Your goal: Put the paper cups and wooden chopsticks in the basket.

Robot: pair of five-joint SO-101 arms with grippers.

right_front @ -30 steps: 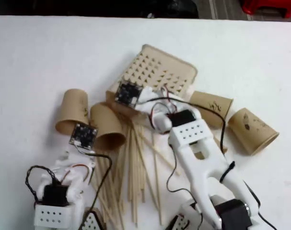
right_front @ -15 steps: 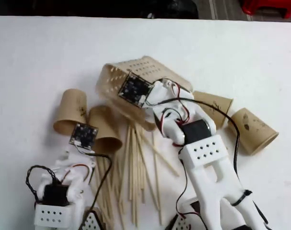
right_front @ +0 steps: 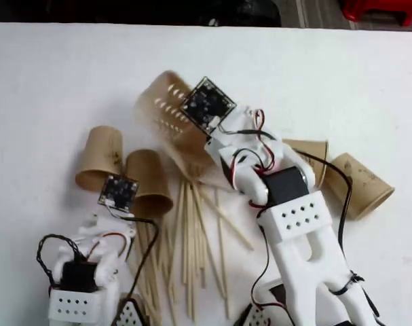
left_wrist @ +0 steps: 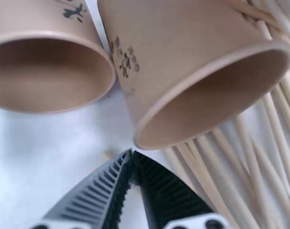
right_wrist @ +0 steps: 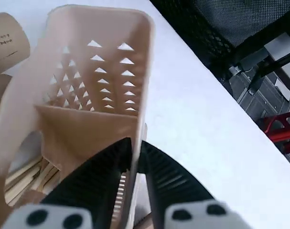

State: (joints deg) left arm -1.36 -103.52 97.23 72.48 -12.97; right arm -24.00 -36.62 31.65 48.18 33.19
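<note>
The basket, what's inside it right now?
Nothing shows inside the basket: the right wrist view shows bare perforated walls. The right gripper, its fingers shut on one wall, covers the part nearest it.

Between the right jaws, the basket (right_wrist: 97, 62): pale beige, its walls pierced with rows of small triangles. Just ahead of the left jaws, the paper cups (left_wrist: 183, 62): kraft brown with small dark printed motifs. The wooden chopsticks (right_front: 192, 244): light straw. The counter (right_front: 56, 81): plain white. Both pairs of jaws: black, ribbed, on white arm shells (right_front: 297, 217).
</note>
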